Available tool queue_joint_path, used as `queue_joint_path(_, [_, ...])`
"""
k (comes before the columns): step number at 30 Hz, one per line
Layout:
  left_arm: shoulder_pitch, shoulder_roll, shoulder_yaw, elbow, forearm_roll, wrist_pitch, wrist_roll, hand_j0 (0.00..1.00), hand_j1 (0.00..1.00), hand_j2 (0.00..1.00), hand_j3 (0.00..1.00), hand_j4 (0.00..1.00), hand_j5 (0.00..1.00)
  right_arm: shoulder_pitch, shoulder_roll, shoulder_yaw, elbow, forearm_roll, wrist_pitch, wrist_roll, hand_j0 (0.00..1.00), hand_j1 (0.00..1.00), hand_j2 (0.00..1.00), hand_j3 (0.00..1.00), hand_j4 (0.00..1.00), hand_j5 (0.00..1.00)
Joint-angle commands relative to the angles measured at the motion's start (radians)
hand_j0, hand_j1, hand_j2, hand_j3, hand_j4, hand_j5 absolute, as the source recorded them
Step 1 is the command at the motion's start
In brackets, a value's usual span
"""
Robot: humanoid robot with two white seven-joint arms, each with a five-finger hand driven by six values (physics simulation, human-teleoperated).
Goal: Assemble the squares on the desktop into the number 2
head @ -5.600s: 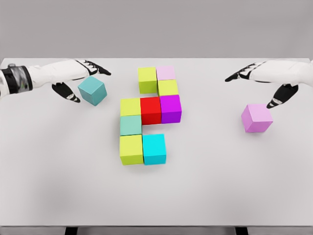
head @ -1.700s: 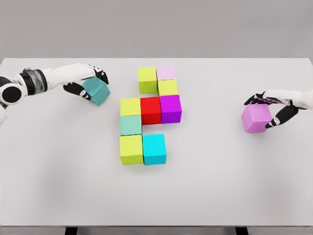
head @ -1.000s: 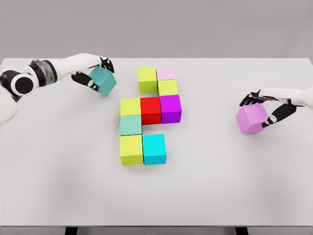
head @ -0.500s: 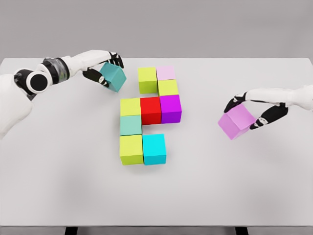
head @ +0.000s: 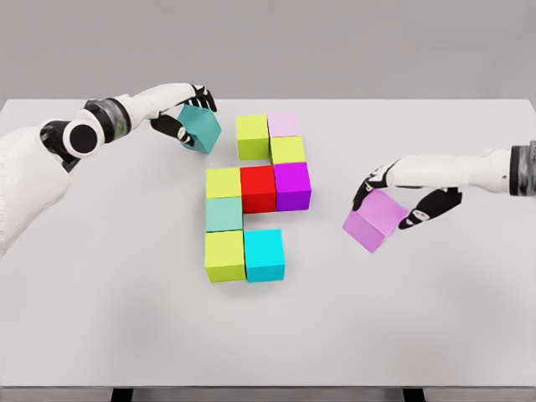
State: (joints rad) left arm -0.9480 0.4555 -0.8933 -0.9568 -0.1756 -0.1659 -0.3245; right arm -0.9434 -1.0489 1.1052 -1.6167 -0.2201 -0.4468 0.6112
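White arms, grey-black wrist joints, black fingers [head: 170, 127].

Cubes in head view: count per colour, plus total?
Yellow-green: 4
Teal: 2, one in the left hand, one in the group
Pink/lilac: 2, one in the right hand, one in the group
Red: 1
Magenta: 1
Cyan: 1
Total: 11

We saw a white table [head: 100, 318] carrying nine touching cubes at its centre: far row yellow-green [head: 252, 136], pale pink [head: 284, 125], yellow-green [head: 288, 150]; then yellow-green [head: 224, 182], red [head: 258, 188], magenta [head: 292, 185]; nearer, mint [head: 224, 214], yellow-green [head: 224, 255], cyan [head: 264, 255]
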Motion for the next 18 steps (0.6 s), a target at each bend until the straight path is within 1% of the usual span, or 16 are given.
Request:
queue_joint_path(1, [0.000,-0.005,-0.001,-0.002,0.005,0.020,0.012,0.41,0.41,0.41,0.41,0.41,0.41,0.000,0.013,-0.001,-0.020,0.030,-0.001,0.000,0.69,0.69,0.69,0.69,0.69,0.69])
queue_joint_path(4, [0.000,-0.017,-0.004,-0.002,0.004,0.040,0.024,0.41,0.41,0.41,0.41,0.41,0.41,-0.008,0.047,0.002,-0.022,0.061,-0.001,0.000,0.69,0.69,0.69,0.69,0.69,0.69])
queue_joint_path(7, [0.000,-0.017,-0.004,-0.002,0.001,0.056,0.025,0.41,0.41,0.41,0.41,0.41,0.41,-0.008,0.056,0.004,-0.029,0.070,-0.004,0.000,0.69,0.69,0.69,0.69,0.69,0.69])
queue_joint_path(9, [0.000,-0.018,-0.006,-0.007,0.001,0.080,0.025,0.41,0.41,0.41,0.41,0.41,0.41,-0.008,0.061,0.004,-0.032,0.088,-0.024,0.000,0.69,0.69,0.69,0.69,0.69,0.69])
queue_joint_path(13, [0.000,-0.029,-0.006,-0.008,-0.004,0.082,0.025,0.41,0.41,0.41,0.41,0.41,0.41,-0.008,0.087,0.004,-0.042,0.104,-0.033,0.000,0.69,0.69,0.69,0.69,0.69,0.69])
queue_joint_path(15, [0.000,-0.029,-0.006,-0.013,-0.005,0.102,0.025,0.42,0.42,0.42,0.42,0.42,0.42,-0.008,0.090,0.005,-0.042,0.105,-0.069,0.000,0.69,0.69,0.69,0.69,0.69,0.69])
queue_joint_path(18, [0.000,-0.037,-0.006,-0.013,-0.007,0.106,0.025,0.41,0.41,0.41,0.41,0.41,0.41,-0.012,0.102,0.019,-0.043,0.123,-0.087,0.000,0.69,0.69,0.69,0.69,0.69,0.69])
